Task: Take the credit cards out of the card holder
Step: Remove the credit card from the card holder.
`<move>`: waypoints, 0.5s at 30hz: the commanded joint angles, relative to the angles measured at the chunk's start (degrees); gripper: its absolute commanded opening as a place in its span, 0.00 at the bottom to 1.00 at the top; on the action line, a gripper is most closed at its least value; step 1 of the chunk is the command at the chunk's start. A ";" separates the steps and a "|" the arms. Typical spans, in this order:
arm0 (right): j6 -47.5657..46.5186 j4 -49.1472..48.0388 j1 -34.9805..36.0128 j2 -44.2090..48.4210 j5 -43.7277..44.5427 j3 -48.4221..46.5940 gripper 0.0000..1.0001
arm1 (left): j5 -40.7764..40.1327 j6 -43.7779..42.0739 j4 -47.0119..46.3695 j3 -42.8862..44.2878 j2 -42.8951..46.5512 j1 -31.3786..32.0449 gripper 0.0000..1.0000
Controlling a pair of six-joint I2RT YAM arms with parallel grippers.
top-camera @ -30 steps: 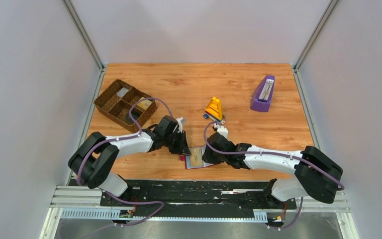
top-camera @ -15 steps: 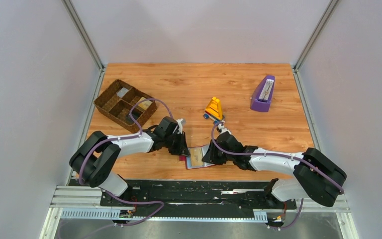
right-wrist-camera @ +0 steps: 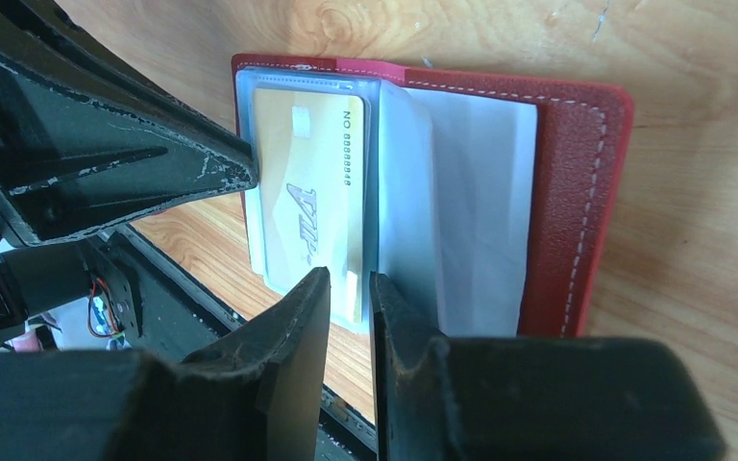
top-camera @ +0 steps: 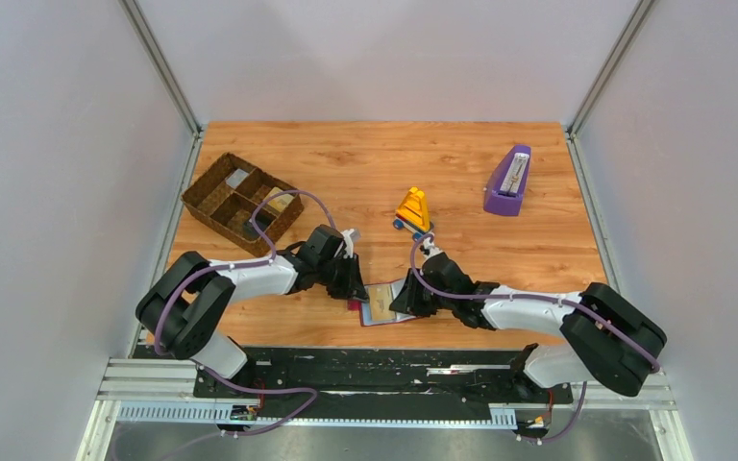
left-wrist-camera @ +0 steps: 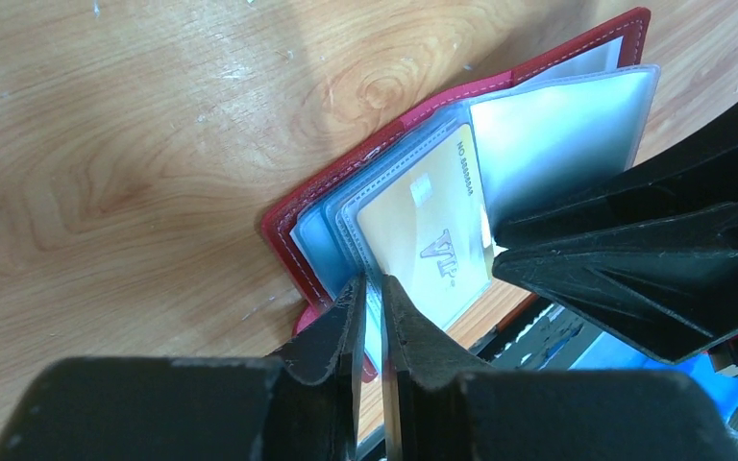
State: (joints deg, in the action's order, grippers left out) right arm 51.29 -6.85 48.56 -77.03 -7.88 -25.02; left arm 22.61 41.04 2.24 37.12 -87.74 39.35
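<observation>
Card holder [right-wrist-camera: 577, 192] between both narrow pincers — left gripper [left-wrist-camera: 372, 285] on its sleeve [left-wrist-camera: 319, 240], right gripper [right-wrist-camera: 349, 279] on gold card [right-wrist-camera: 307, 163]

The wood-grain surface [top-camera: 365, 158] in front of me carries a brown wicker basket [top-camera: 208, 178] at the far left, a yellow triangular toy [top-camera: 413, 208] near the middle and a purple wedge stand [top-camera: 507, 182] at the far right. The red card holder [top-camera: 381, 305] lies open near my edge, its sleeves facing up.
</observation>
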 commanded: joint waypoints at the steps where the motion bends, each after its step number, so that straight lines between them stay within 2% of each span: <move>1: -0.66 -3.52 -0.31 -0.81 -0.75 0.51 0.23 | -0.64 -0.75 -0.82 -0.96 -1.19 0.22 0.19; 7: -0.75 -3.67 -0.55 -2.07 -0.88 0.36 0.22 | -0.56 -0.92 -0.97 -1.09 -1.51 0.20 0.18; 15: -0.55 -5.38 -1.03 -2.86 -2.13 0.95 0.21 | -0.41 -1.18 -1.02 -1.26 -2.09 0.20 0.12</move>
State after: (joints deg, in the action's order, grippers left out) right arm 51.29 -8.88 48.10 -79.18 -8.97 -24.73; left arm 23.27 41.04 1.34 37.10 -88.40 39.29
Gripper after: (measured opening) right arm 0.218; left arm 0.126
